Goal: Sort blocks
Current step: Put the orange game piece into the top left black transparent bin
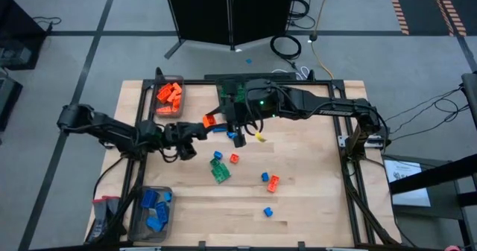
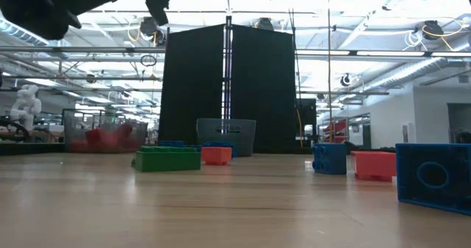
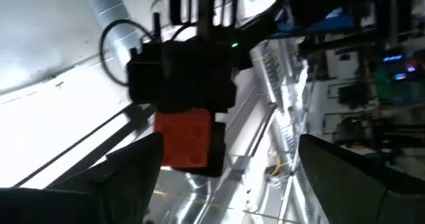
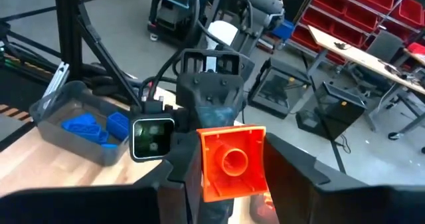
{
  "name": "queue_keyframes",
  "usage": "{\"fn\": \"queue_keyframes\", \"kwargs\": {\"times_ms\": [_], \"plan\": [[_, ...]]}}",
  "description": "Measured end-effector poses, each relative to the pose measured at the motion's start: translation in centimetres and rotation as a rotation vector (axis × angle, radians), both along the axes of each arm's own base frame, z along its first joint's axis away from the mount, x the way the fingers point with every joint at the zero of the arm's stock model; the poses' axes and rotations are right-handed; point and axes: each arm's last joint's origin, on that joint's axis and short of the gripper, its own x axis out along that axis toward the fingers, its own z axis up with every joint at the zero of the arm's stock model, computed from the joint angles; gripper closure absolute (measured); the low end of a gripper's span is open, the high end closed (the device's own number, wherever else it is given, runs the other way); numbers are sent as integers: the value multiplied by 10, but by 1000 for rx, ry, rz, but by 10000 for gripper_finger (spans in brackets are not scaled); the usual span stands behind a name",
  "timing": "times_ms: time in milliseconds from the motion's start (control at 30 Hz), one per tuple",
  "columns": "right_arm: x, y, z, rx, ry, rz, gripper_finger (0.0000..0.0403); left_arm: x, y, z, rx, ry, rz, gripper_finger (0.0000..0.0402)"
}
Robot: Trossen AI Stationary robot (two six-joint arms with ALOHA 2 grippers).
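My right gripper (image 1: 218, 120) reaches in from the table's right and is shut on an orange block (image 4: 232, 161) above the table's far middle. My left gripper (image 1: 195, 132) is open just to the left of that block and tilts up toward it; its two fingers (image 3: 126, 167) stand apart with nothing between them. Loose blocks lie flat on the table: a green one (image 1: 220, 172), blue ones (image 1: 217, 155) (image 1: 264, 176) (image 1: 268, 211), and orange ones (image 1: 234, 159) (image 1: 273, 182). My right gripper pinches the orange block by two opposite sides (image 4: 204, 167) between its two fingers. It comes from the table's right, slanting slightly down. The block is lifted clear of the table, and its hollow underside (image 4: 234, 159) faces my wrist.
A dark bin with orange blocks (image 1: 169, 96) stands at the far left and one with blue blocks (image 1: 153, 210) at the near left corner. A grey bin (image 2: 226, 136) shows at the far edge in the low view. Bare wood lies near and right.
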Motion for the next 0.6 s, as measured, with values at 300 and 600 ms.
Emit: {"fn": "queue_keyframes", "kwargs": {"times_ms": [300, 600], "plan": [[7, -1, -6, -1, -4, -1, 280, -5, 1, 7, -18, -106, 21, 52], [28, -9, -24, -26, -14, -12, 280, -4, 1, 6, -7, -100, 24, 52]]}}
